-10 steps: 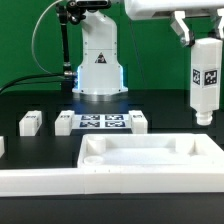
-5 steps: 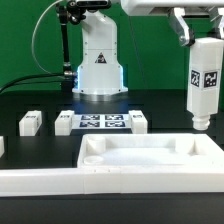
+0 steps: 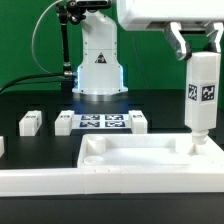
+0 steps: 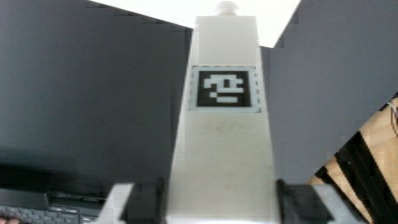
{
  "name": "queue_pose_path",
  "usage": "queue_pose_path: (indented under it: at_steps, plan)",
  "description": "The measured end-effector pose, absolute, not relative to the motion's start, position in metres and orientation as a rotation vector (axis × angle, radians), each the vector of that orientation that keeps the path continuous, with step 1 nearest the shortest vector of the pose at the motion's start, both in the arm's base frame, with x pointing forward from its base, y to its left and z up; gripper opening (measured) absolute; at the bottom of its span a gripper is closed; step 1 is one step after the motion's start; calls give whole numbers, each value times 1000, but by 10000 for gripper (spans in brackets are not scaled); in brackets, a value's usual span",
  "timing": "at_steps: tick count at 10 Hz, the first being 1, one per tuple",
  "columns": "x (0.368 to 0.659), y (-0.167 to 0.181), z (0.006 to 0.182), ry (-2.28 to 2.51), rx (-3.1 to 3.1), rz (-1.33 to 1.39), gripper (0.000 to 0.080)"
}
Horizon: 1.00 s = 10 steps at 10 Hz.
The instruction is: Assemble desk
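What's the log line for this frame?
gripper: shut on leg | leg: upright, tip at desk panel far corner, exterior view's right | seated: cannot tell | loose legs: on table

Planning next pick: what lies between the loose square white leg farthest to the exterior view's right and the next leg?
The thin flat white marker board, in the exterior view.

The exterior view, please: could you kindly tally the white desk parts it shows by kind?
Desk panel: 1
Legs: 4, namely the held leg in the gripper and three lying legs
Total: 5
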<state>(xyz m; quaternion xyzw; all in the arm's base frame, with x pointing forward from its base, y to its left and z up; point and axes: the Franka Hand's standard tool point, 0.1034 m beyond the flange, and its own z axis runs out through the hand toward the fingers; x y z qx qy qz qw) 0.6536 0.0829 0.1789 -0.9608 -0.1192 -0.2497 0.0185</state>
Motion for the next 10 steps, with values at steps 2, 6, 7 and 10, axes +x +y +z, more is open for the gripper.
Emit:
queue_pose_path:
  at_steps: [2, 6, 7, 10]
  plan:
    - [655, 88, 179, -372, -2962, -845, 288]
    - [644, 102, 164, -395, -2963, -797, 288]
    - [639, 106, 161, -406, -2966, -772, 288]
    - [637, 106, 156, -434, -2970, -760, 288]
